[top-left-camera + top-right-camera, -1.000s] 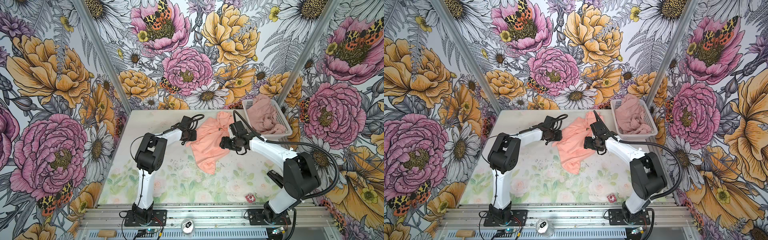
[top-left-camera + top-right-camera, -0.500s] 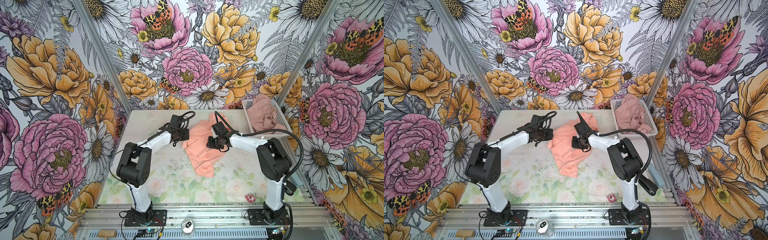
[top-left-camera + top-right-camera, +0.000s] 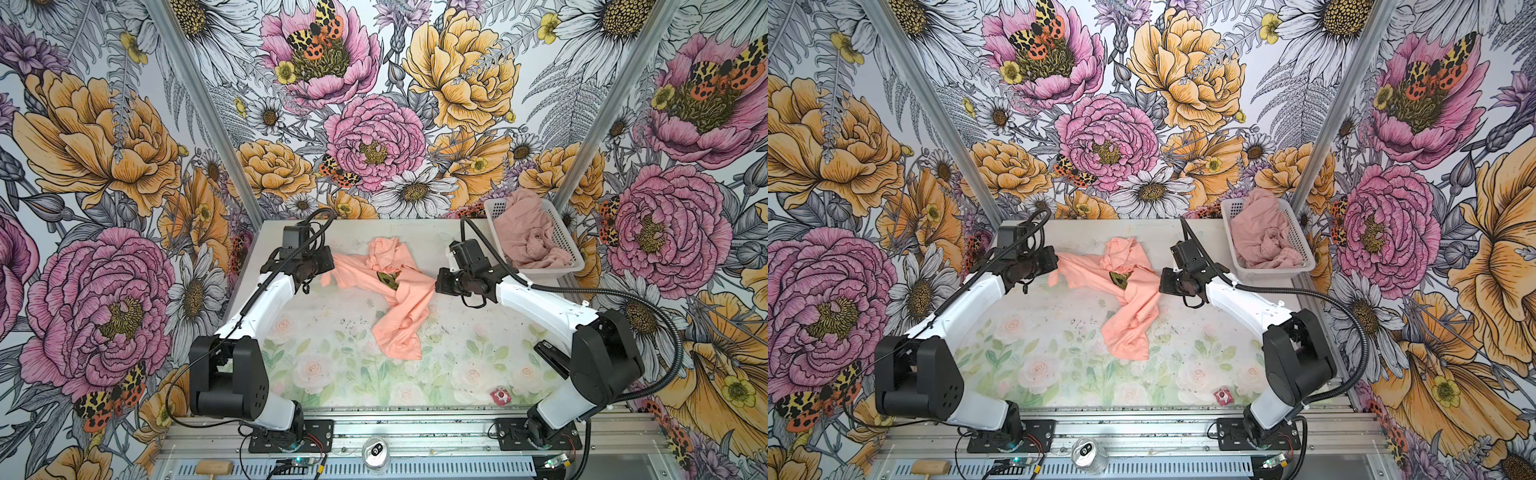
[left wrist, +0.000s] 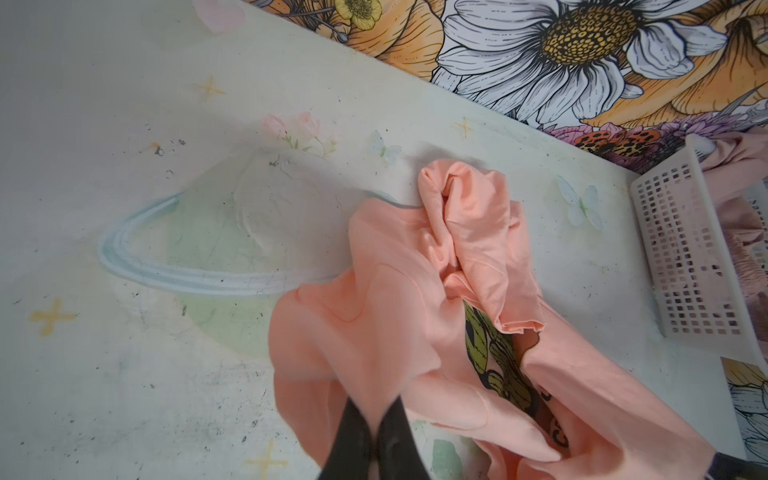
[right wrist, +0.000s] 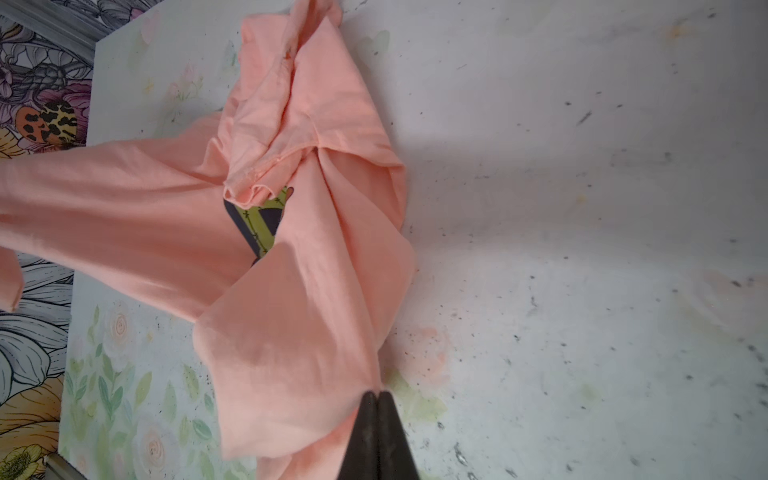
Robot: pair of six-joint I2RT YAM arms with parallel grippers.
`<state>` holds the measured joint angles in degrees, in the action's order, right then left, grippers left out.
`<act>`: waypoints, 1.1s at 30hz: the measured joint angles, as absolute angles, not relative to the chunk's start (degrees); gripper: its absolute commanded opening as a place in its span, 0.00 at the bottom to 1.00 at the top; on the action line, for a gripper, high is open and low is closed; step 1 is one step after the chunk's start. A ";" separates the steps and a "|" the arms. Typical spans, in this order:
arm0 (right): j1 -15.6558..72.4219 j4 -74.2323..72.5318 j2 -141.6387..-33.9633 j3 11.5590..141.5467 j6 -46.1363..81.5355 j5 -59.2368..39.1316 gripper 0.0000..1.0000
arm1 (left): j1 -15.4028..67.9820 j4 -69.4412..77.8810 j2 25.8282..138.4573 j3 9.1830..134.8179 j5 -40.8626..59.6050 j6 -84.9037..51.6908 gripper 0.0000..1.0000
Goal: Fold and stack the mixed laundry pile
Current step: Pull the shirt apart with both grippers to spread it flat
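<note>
**Step in hand: opening out the peach-orange T-shirt (image 3: 401, 303) ahead of its first fold.**

1. Status. My left gripper (image 3: 327, 266) is clamped fully down on the shirt's edge at the left end of the cloth. My right gripper (image 3: 436, 286) is clamped fully down on the edge at its right side. Each wrist view shows the jaws pressed together with a thin pinch of peach fabric between them.
2. Location. The shirt lies crumpled on the table (image 3: 328, 370), just above centre in both top views. A bunched sleeve (image 3: 384, 253) is doubled over the green-brown graphic (image 3: 388, 281), and a twisted tail trails toward lower centre. The dusty-pink garment (image 3: 523, 243) is heaped in the white basket (image 3: 565, 243) at upper right, well apart from both grips.
3. Procedure. I judge the sound move is to raise both grips level and together, then draw them apart until the span between them goes taut and the sleeve drops off the graphic. Only then should I lay the shirt down flat.
4. Cautions. Each pinch is shallow, so a jerk could slip it. The hanging tail may stay twisted and need a shake. The right arm works near the basket, so I should keep its pull clear of the basket wall.
</note>
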<state>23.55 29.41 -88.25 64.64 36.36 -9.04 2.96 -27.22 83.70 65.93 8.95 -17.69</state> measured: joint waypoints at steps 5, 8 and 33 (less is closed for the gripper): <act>12.14 33.41 -84.03 63.18 34.68 -6.61 0.00 | -2.07 -28.67 82.54 66.13 9.41 -17.32 0.00; 8.21 35.57 -84.03 63.24 32.97 -4.54 0.00 | -3.81 -29.87 82.70 67.61 9.85 -17.06 0.00; 32.88 34.94 -95.44 57.25 35.07 -8.62 0.57 | -4.32 -31.53 73.38 57.63 10.44 -17.58 0.00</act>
